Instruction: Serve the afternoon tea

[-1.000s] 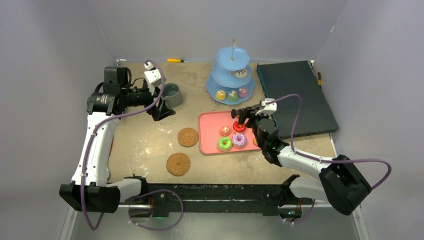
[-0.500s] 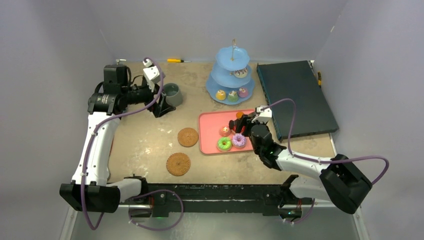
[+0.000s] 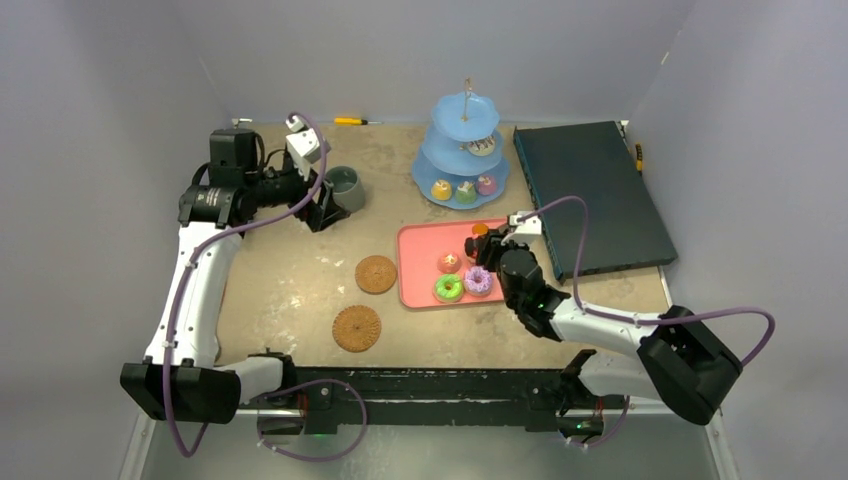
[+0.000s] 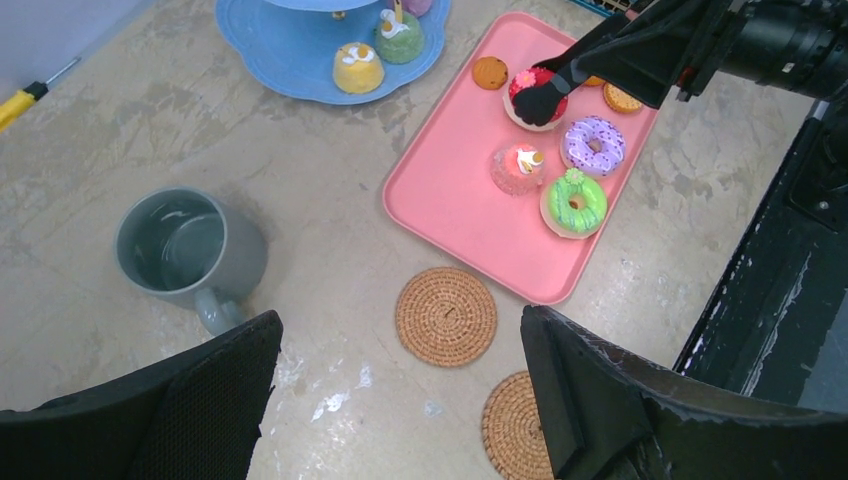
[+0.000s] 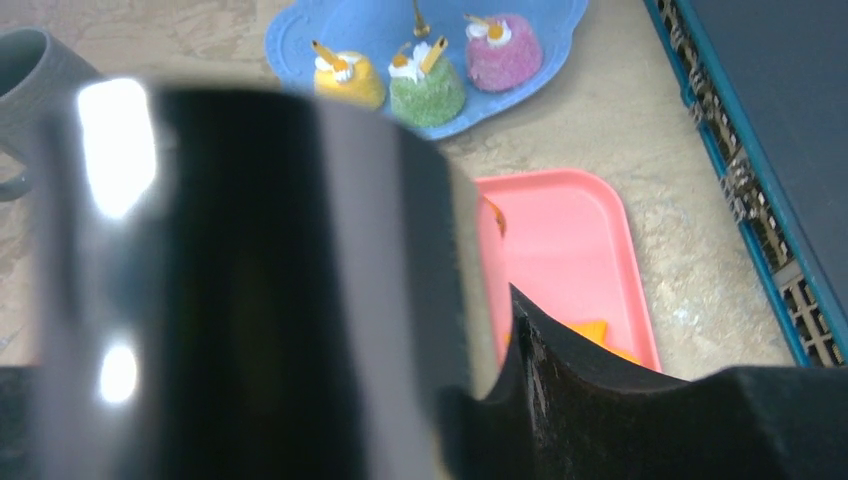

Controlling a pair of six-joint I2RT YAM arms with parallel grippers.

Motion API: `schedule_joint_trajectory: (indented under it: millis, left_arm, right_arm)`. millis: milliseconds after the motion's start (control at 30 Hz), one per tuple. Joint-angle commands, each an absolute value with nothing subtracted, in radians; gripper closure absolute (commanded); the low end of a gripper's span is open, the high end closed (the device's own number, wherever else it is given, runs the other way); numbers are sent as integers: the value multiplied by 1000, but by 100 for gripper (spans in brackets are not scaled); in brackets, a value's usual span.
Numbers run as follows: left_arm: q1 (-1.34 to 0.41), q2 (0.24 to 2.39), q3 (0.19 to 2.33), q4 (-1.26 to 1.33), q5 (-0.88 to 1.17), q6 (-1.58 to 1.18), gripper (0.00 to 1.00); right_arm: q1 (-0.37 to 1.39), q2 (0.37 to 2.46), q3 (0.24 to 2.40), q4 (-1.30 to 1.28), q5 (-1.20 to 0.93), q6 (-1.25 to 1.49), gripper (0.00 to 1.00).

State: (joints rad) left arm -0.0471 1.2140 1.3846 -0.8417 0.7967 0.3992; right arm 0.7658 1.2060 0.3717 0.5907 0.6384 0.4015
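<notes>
The tiered stand [image 3: 465, 150] stands at the far middle of the table [image 3: 290, 290], with three cupcakes [image 3: 466, 192] in a row on its lowest tier and one cake [image 3: 481, 147] on the tier above. The mug [image 3: 346, 188] sits to its left, and a screwdriver [image 3: 350, 121] lies behind the mug by the back wall.

Before the stand lies the tray [image 3: 415, 270]. It holds two doughnuts [image 3: 449, 288] side by side at its near edge and a cupcake [image 3: 450, 262] just behind them. The tongs [image 4: 580, 62] in the right gripper [image 3: 497, 243] reach over its far right part.

One coaster [image 3: 376, 274] lies just left of the tray, and the second coaster [image 3: 357, 328] lies nearer and further left. A flat case [image 3: 590, 195] lies on the right.
</notes>
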Motion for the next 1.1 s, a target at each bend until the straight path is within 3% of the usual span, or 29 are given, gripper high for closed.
schedule_joint_trajectory:
  millis: [0,467,1067]
  left_arm:
    - [-44,1209,1367,-798,757,343,11]
    - [-44,1232,1375,-762,585,288,5]
    - [-44,1206,1356,-768,586,296,5]
  right_arm:
    - [769,1185,452,752,664,271,52]
    - [595,1425,805,861,474,150,52]
    - [549,1623,949,920,425,140,51]
